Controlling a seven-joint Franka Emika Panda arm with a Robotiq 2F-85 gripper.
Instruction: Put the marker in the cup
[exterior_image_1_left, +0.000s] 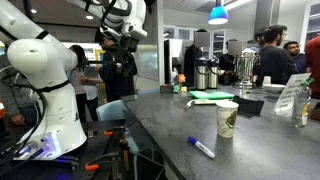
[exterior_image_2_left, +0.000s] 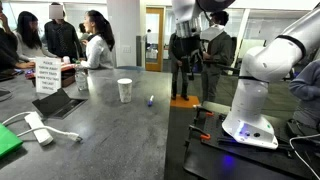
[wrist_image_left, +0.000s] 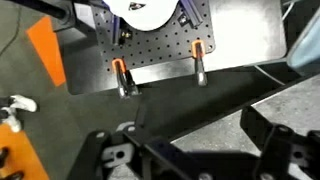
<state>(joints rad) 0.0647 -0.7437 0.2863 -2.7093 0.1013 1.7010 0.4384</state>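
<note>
The marker (exterior_image_1_left: 203, 148), white with blue ends, lies flat on the dark grey table near its front edge; it also shows as a small blue-tipped pen in an exterior view (exterior_image_2_left: 151, 100). The cup (exterior_image_1_left: 228, 118), a tall cream paper cup with a dark logo, stands upright just behind the marker and shows in both exterior views (exterior_image_2_left: 125, 90). My gripper (exterior_image_1_left: 124, 42) hangs high above the gap between the robot's base and the table, well away from the marker and the cup. In the wrist view the gripper (wrist_image_left: 195, 150) is open and empty, and neither the marker nor the cup shows there.
Steel coffee urns (exterior_image_1_left: 210, 70), green papers (exterior_image_1_left: 210, 96) and a sign (exterior_image_1_left: 292, 98) stand at the table's far end. A tablet (exterior_image_2_left: 60, 104), a charger with a white cable (exterior_image_2_left: 40, 128) and a placard (exterior_image_2_left: 47, 76) lie beside the cup. Several people stand around. The wrist view shows the base plate with orange clamps (wrist_image_left: 120, 70).
</note>
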